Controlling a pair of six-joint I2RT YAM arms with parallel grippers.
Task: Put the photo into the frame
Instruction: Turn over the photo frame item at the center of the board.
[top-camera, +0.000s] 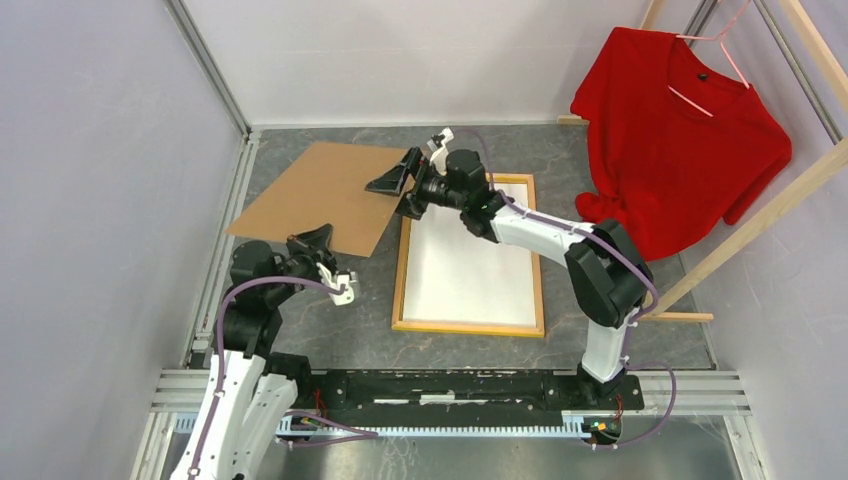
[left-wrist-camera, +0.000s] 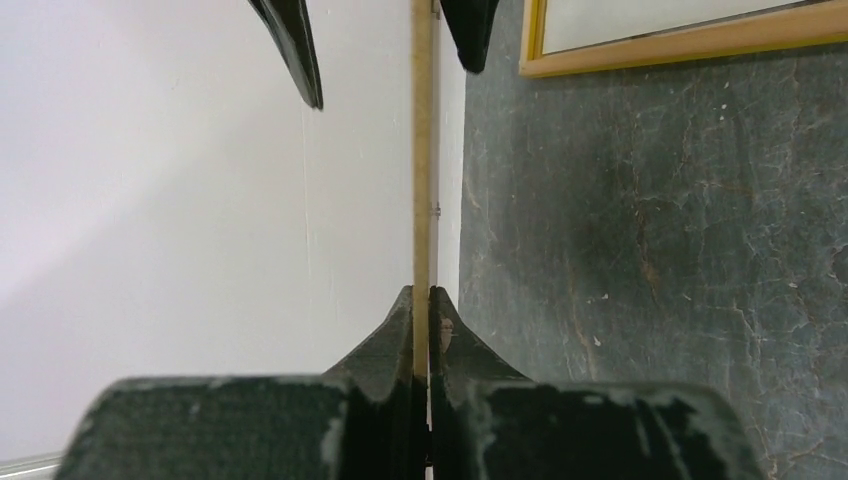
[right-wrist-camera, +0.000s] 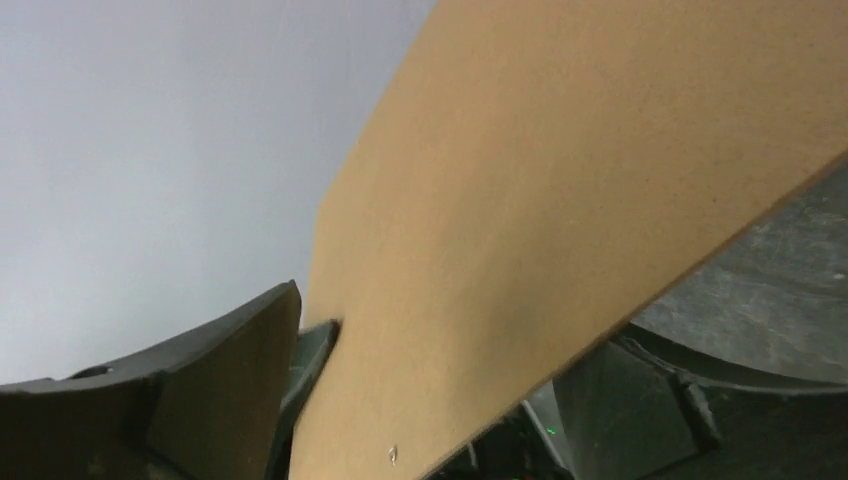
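The frame (top-camera: 539, 270) lies flat on the table with its light wood side up. A white sheet (top-camera: 470, 262), the photo's plain back by its look, lies inside it. A brown fibreboard backing panel (top-camera: 320, 190) hangs tilted above the table, left of the frame. My left gripper (top-camera: 318, 240) is shut on its near edge. In the left wrist view the jaws (left-wrist-camera: 421, 300) pinch the panel (left-wrist-camera: 421, 150) edge-on, with the frame's corner (left-wrist-camera: 680, 45) behind. My right gripper (top-camera: 410, 165) straddles the panel's far right edge, fingers apart. The panel (right-wrist-camera: 560, 180) fills the right wrist view between the open jaws (right-wrist-camera: 460, 330).
A red T-shirt (top-camera: 680, 130) hangs on a wooden rack at the back right. White walls close in the left and back sides. An aluminium rail (top-camera: 225, 210) runs along the left table edge. The tabletop (top-camera: 330, 320) is dark stone-patterned.
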